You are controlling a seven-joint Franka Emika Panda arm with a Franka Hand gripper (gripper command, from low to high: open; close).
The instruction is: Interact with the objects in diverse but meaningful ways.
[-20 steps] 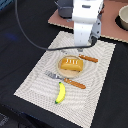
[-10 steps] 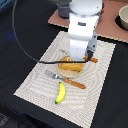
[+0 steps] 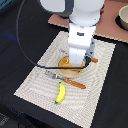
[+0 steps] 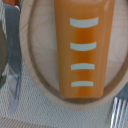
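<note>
The orange-brown bread loaf (image 4: 82,45) with pale score marks lies on the tan round plate (image 4: 42,82), filling most of the wrist view. In the exterior view the arm's hand partly covers the loaf, and the plate's rim (image 3: 69,68) shows beneath it. My gripper (image 3: 76,61) hangs low, directly over the plate. Its fingers are open. A yellow banana (image 3: 60,92) lies on the mat nearer the camera, apart from the plate.
A fork (image 3: 67,81) with an orange handle lies between plate and banana; its tines (image 4: 119,110) show beside the plate. A knife (image 3: 92,60) lies on the plate's other side, blade (image 4: 12,65) close to the rim. A striped placemat (image 3: 35,85) is under the plate; a brown board (image 3: 112,30) and bowl (image 3: 123,17) are behind.
The arm has come down from the back of the mat onto the plate. The loaf, visible in the exterior view before, is now partly covered by the hand.
</note>
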